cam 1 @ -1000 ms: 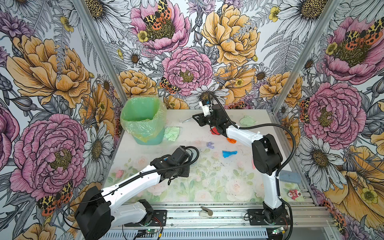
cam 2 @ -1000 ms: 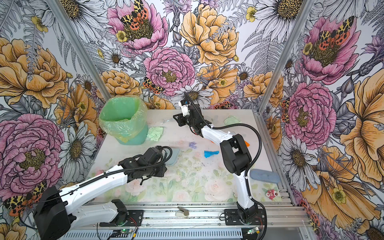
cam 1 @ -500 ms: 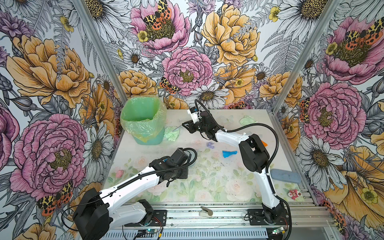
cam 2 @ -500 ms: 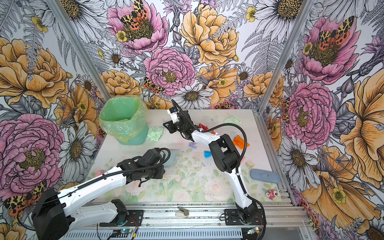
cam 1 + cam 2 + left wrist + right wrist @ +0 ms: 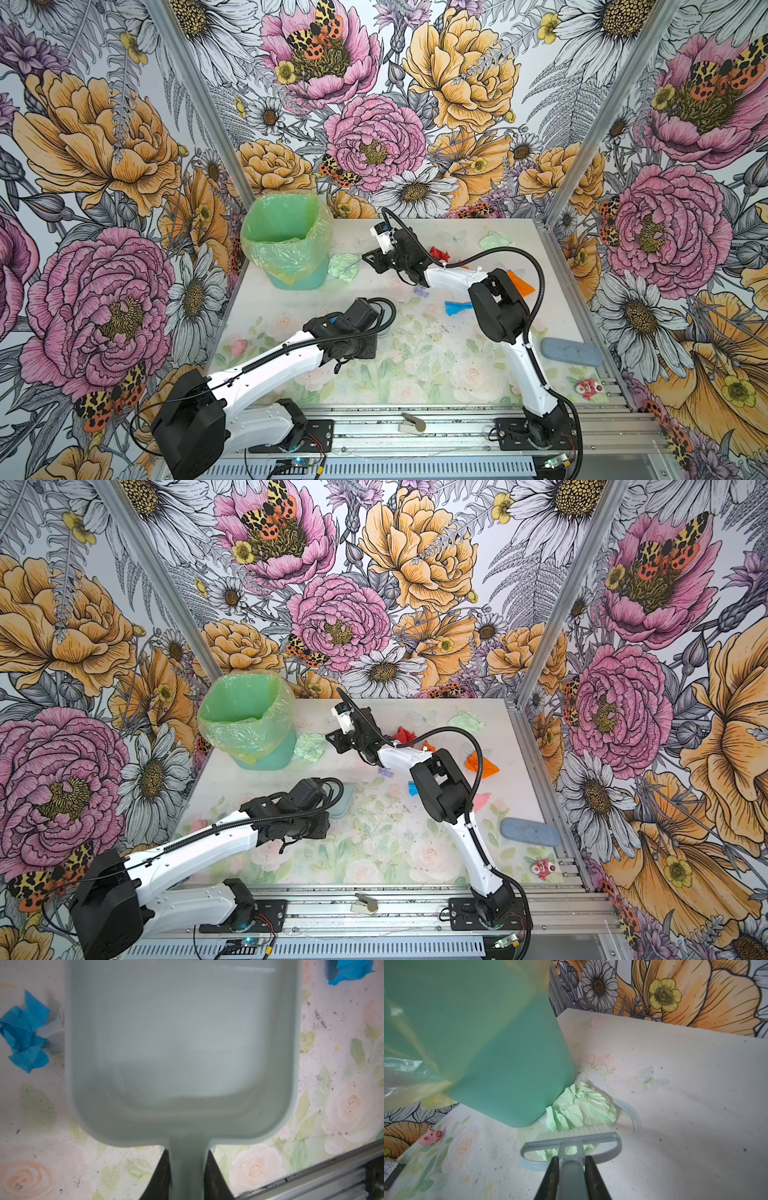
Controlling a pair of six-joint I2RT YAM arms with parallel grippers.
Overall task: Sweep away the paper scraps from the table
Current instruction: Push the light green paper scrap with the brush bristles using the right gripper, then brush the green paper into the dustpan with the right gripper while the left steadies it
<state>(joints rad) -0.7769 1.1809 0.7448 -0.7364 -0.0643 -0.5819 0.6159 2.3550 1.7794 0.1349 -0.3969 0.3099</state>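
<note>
Early in the sweep, judging by the scraps (image 5: 457, 307) strewn over the far half of the table (image 5: 415, 374): red, orange, blue, lilac, pale green. Brush (image 5: 571, 1140) clenched by its handle in the right gripper (image 5: 572, 1162), bristles on a green scrap (image 5: 581, 1107) lying against the foot of the bin (image 5: 508, 1064). Dustpan (image 5: 180, 1043) clamped by its handle in the left gripper (image 5: 187, 1159), empty, near mid-table, well apart from the brush; resting or hovering, cannot tell. Next, probably: drag that green scrap off the bin toward the dustpan, and bring the dustpan lip up to meet it. Calls for a stroke starting from the bin side, with little room there. Shown only by the right wrist: bristles meeting paper. Shown only by the left wrist: bare dustpan floor, plus a blue scrap (image 5: 25, 1032) just beside the dustpan wall, not made out in either top view. Given only by the top views: gap between the two tools, spread of the other scraps.
</note>
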